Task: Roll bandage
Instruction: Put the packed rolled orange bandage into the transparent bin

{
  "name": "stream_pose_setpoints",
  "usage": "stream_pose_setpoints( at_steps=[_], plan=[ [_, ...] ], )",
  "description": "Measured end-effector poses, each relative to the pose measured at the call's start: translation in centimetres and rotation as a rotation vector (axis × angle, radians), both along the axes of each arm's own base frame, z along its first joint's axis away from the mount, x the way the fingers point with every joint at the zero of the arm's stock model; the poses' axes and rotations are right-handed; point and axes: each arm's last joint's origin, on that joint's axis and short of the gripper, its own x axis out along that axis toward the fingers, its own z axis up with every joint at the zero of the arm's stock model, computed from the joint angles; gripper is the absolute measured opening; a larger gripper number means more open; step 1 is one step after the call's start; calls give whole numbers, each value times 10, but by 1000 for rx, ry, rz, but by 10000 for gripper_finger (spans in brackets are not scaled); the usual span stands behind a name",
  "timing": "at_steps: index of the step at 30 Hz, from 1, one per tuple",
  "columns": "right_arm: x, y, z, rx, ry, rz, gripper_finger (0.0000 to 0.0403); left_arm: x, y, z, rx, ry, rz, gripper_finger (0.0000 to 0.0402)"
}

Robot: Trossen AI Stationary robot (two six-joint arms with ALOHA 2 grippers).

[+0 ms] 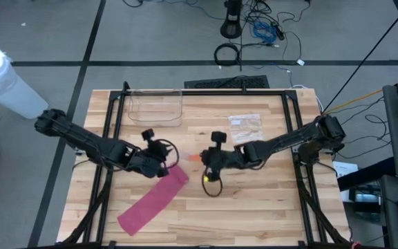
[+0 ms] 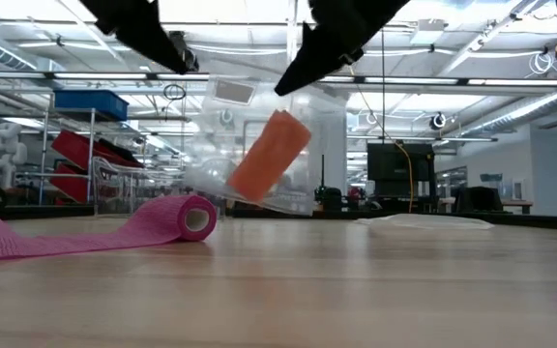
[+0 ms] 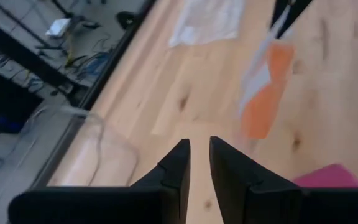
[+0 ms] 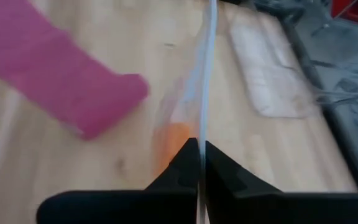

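- A pink, partly unrolled bandage [image 1: 155, 200] is laid on the wooden-slat table [image 1: 254, 207] near its front-left corner.
- A clear plastic bag with an orange roll [image 2: 267, 155] is pinched shut in the right hand [image 1: 206, 160].
- The left hand [image 3: 197, 165] is held slightly open, empty; its tips are in view.

An open lab hall: shelving racks [image 2: 85, 145], monitor [image 2: 395, 166], floor cables [image 1: 254, 31].
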Motion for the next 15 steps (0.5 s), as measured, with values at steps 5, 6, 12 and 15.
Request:
stream_pose_setpoints(
  at_steps=[5,6,12,15],
  plan=[
    [13,-29,19,-71,-35,50,0,-22,10,2,-33,-45,114,68],
    [16,-38,26,-71,-51,64,0,-27,12,3,-42,-50,133,68],
    [27,-93,68,-65,-145,119,0,-46,21,5,-51,-69,206,68],
    [31,-120,81,-53,-185,123,0,-54,24,5,-37,-60,233,68]
  ],
)
